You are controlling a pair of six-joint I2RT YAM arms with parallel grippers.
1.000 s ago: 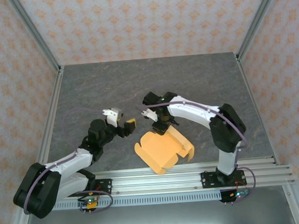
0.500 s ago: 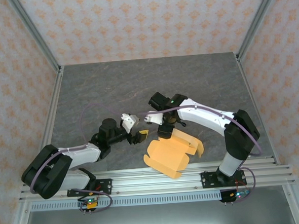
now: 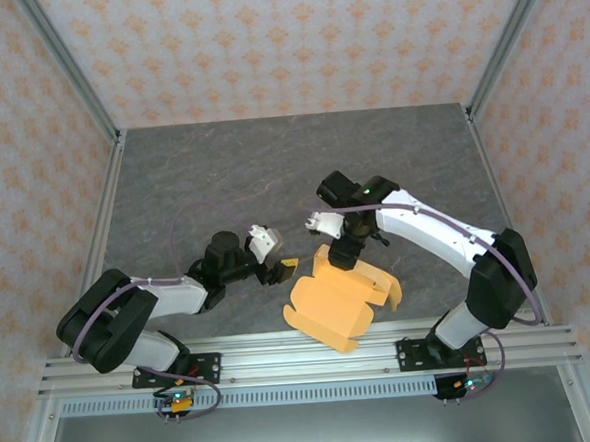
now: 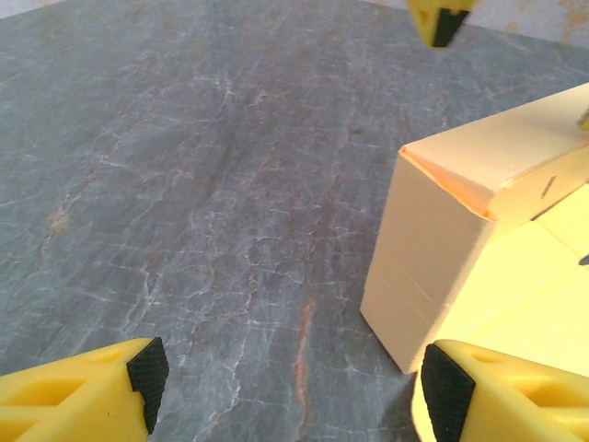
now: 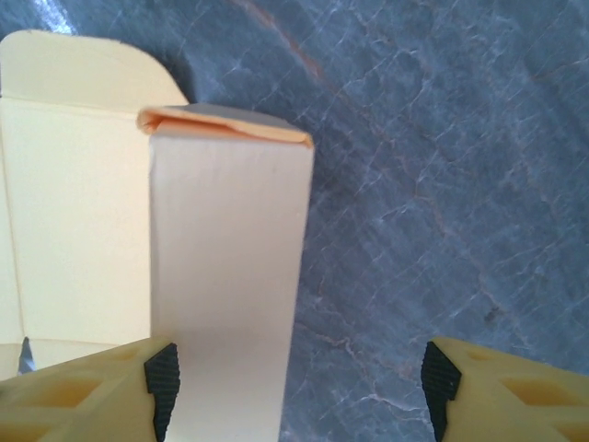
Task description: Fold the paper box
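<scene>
Yellow-fingered, the right gripper [image 5: 300,370] is spread wide and grips nothing. An upright wall of the paper box [image 3: 335,299] rises between its fingers, close against the left-hand pad in the right wrist view and well clear of the other. Whether that pad touches the cardboard cannot be told. In the top view this gripper hangs over the far edge of the box.

The left gripper [image 4: 293,373] is also wide open and empty, held low over the table [image 3: 222,175]. In its wrist view one finger lies just beside the near corner of that same upright wall and overlaps the flat sheet at the bottom right, while the other finger sits over bare stone.

One box is present: light orange-tan card, part folded, with one wall standing and the rest lying as flat panels and rounded flaps. It lies near the table's front edge, between the two arms and nearer the right one. The table is grey and veined like marble.
</scene>
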